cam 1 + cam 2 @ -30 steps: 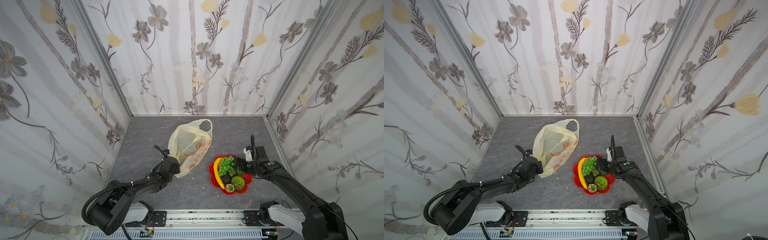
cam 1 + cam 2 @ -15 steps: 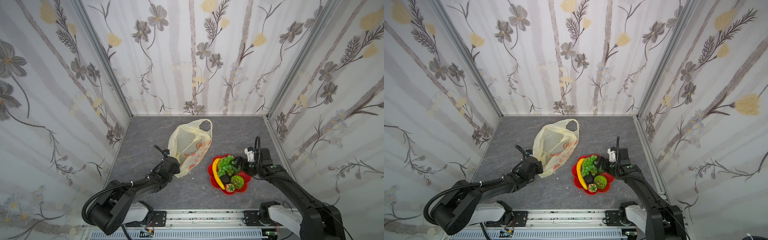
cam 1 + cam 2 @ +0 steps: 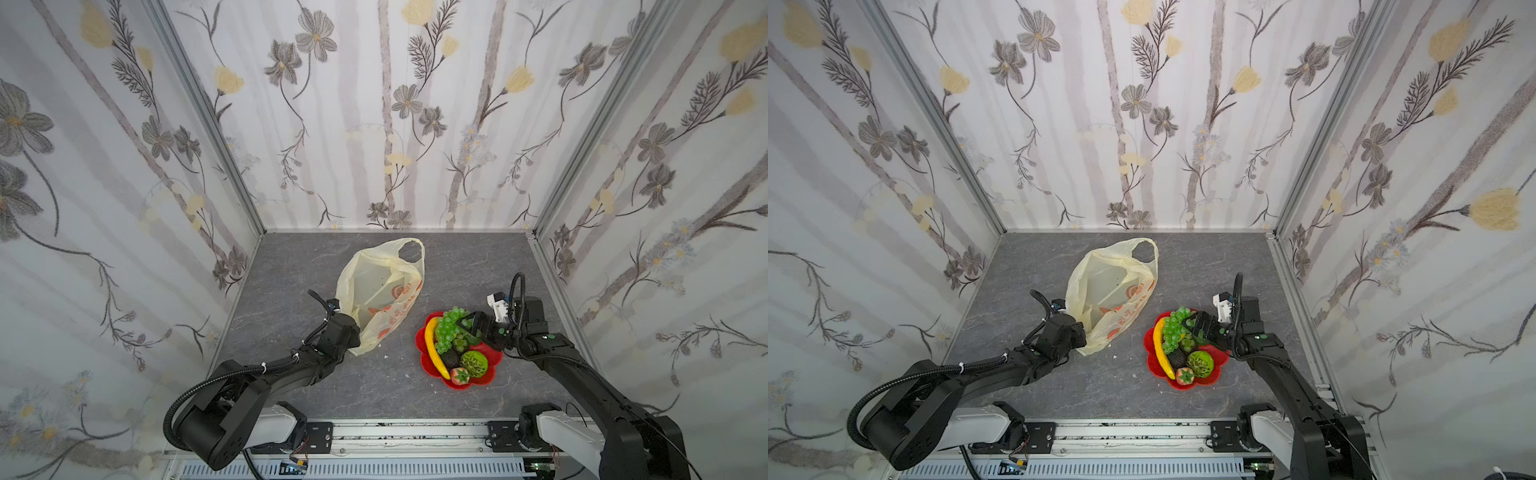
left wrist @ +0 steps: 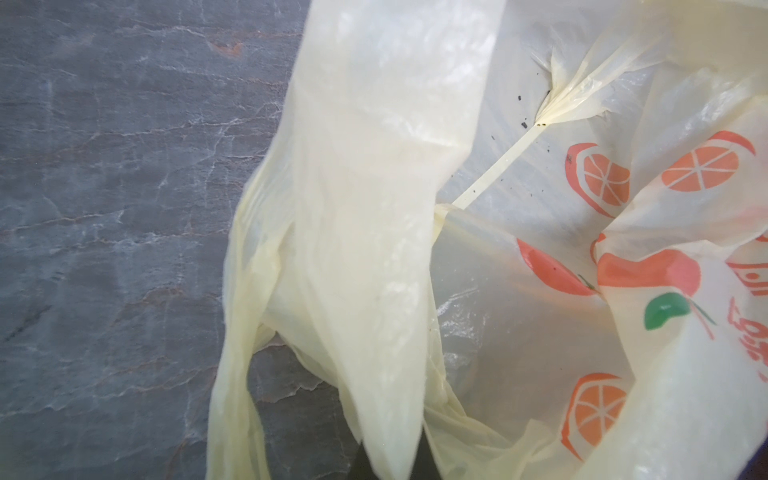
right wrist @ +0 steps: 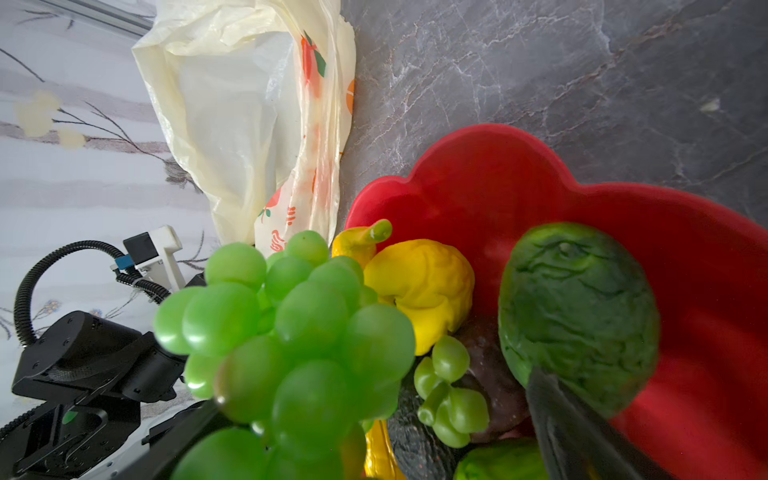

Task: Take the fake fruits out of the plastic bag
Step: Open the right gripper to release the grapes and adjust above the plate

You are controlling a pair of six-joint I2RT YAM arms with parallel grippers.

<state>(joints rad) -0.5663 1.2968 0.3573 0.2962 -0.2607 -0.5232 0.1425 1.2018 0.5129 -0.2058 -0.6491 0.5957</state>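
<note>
The plastic bag [image 3: 374, 286] [image 3: 1108, 282] lies slack and open in the middle of the floor. My left gripper [image 3: 353, 332] [image 3: 1084, 332] is shut on the bag's near left edge. In the left wrist view a strip of the bag [image 4: 353, 208] runs between the jaws of the left gripper [image 4: 390, 461]. The fake fruits lie on a red flower-shaped plate [image 3: 490, 376]: grape bunch [image 3: 446, 328] [image 5: 291, 332], banana [image 3: 432, 349], avocado [image 3: 449, 358], bumpy green ball [image 3: 474, 363], strawberry [image 3: 459, 375]. My right gripper [image 3: 465, 326] [image 5: 372, 395] stands open over the plate's far side, next to the grapes, holding nothing.
A yellow piece [image 5: 419, 282] and a ridged green fruit [image 5: 577, 316] also rest on the plate [image 5: 498, 174]. Flowered walls close in the grey floor on three sides, and a rail runs along the front edge. The right wall stands close behind my right arm.
My right wrist has shifted slightly to the right beside the plate, its jaws staying wide. The left arm and the bag have not moved.
</note>
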